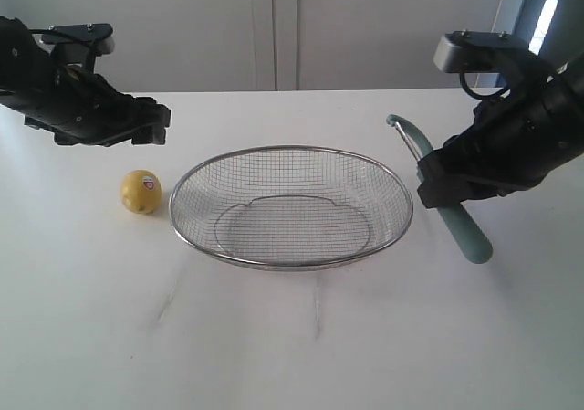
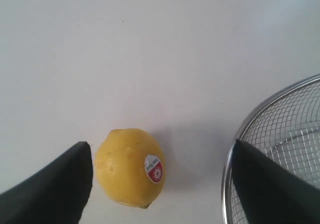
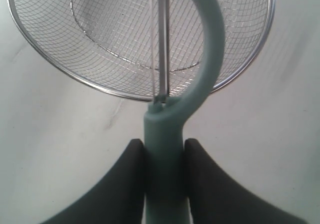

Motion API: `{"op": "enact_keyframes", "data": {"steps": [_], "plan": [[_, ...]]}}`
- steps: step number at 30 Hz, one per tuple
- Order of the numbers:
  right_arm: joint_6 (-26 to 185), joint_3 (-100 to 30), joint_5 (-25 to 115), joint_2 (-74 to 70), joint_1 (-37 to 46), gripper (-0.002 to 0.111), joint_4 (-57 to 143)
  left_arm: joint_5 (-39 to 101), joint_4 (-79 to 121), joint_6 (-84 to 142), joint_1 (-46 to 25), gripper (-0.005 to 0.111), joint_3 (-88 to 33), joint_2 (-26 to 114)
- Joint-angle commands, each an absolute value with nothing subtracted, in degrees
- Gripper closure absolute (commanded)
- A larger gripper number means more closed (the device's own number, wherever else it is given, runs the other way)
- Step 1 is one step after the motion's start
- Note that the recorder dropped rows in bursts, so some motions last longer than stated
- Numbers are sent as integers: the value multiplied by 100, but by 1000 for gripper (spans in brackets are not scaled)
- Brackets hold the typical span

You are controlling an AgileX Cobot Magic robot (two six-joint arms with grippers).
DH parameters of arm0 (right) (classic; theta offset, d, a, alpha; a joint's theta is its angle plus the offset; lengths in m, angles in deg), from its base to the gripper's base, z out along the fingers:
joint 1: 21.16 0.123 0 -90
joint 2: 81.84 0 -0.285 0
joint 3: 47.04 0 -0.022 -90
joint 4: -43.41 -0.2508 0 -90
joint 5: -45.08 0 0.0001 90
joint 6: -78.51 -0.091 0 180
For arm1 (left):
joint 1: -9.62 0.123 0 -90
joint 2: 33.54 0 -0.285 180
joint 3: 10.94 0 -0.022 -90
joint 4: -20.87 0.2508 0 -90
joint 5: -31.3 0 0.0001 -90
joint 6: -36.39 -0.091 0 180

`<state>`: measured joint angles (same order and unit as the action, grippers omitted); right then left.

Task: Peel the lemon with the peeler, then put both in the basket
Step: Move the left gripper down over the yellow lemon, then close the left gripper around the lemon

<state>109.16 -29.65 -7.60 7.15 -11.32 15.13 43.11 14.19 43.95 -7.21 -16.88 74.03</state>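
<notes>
The yellow lemon (image 1: 140,192) with its red-and-white sticker lies on the white table, just left of the wire-mesh basket (image 1: 292,150). My left gripper (image 1: 151,122) hovers above and behind it, open and holding nothing. In the left wrist view the lemon (image 2: 130,166) sits between the spread fingers (image 2: 55,184), nearer to one of them, and the left gripper (image 2: 161,143) touches nothing. My right gripper (image 1: 438,186) is shut on the teal peeler (image 1: 465,232) at the basket's right side, blade head (image 1: 401,127) pointing up and back. The right wrist view shows the right gripper (image 3: 164,146) clamped on the handle (image 3: 165,129), with the basket (image 3: 60,69) beyond.
The basket holds nothing. A pale wall stands behind the table's far edge. Bare white tabletop runs from the basket to the near edge.
</notes>
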Motion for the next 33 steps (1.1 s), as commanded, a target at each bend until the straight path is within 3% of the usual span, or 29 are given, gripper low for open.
{"op": "enact_keyframes", "data": {"steps": [1, 33], "plan": [[10912, -2975, -716, 702, -1157, 108, 1475, 4373, 1393, 4435, -706, 28, -1655, 7626], [10912, -2975, -715, 702, -1157, 108, 1475, 3992, 1393, 4411, -706, 28, -1655, 8693]]}}
